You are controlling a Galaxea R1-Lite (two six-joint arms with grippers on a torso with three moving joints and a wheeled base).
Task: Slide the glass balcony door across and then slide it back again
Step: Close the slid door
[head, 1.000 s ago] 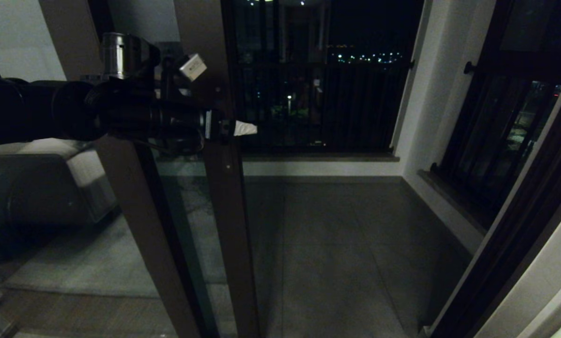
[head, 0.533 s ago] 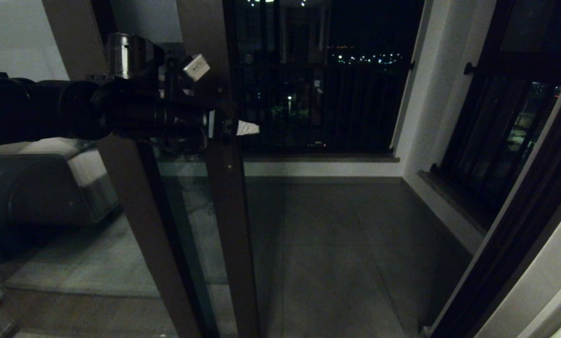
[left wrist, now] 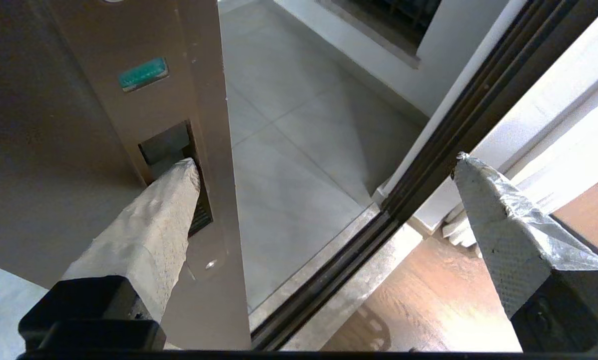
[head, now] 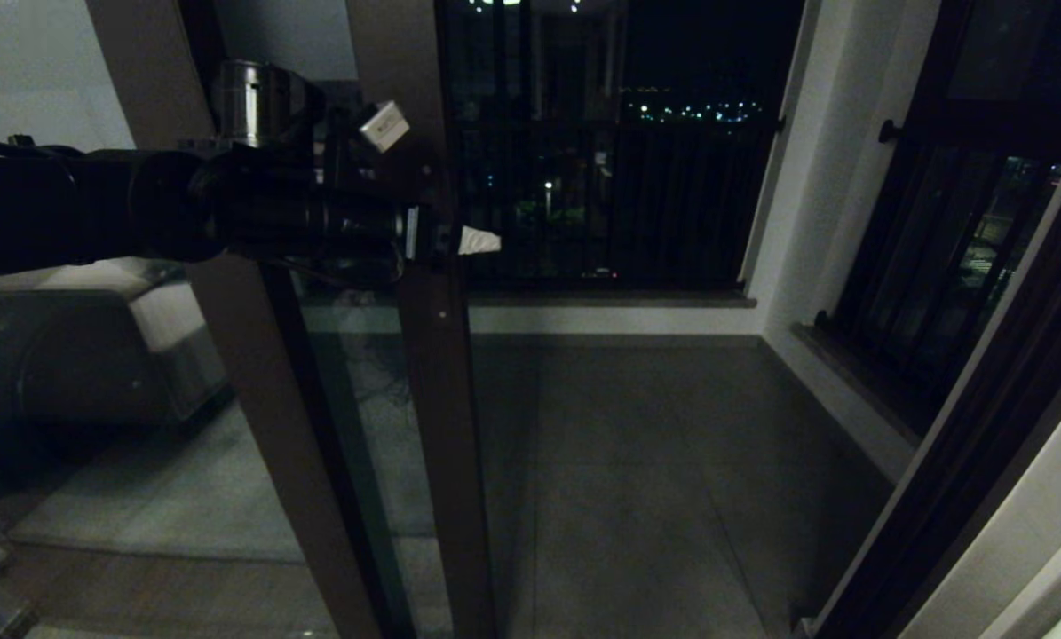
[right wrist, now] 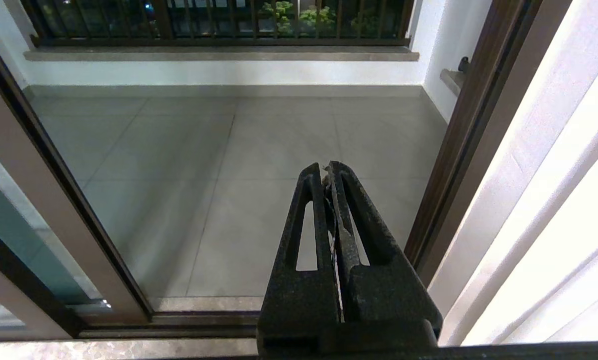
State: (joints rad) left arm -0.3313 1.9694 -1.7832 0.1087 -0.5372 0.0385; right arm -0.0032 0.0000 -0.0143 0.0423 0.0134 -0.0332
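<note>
The glass balcony door (head: 437, 399) stands partly open, its brown stile (left wrist: 198, 75) running floor to ceiling left of centre. My left gripper (head: 450, 241) reaches in from the left at chest height and straddles the stile's edge. It is open wide (left wrist: 326, 160). One taped fingertip (left wrist: 178, 185) rests inside the black recessed handle (left wrist: 166, 145); the other finger (left wrist: 499, 220) hangs free past the door edge, over the doorway. My right gripper (right wrist: 324, 167) is shut and empty, parked low facing the balcony floor, out of the head view.
A fixed brown-framed glass panel (head: 264, 399) stands left of the door, reflecting a sofa (head: 77, 355). The dark floor track (left wrist: 329, 280) runs to the brown jamb (head: 965, 461) at right. Beyond lie the tiled balcony floor (head: 637, 461), railing (head: 663, 195) and side window (head: 956, 248).
The door stile and my left gripper have shifted a little to the right together. The gripper's opening looks the same.
</note>
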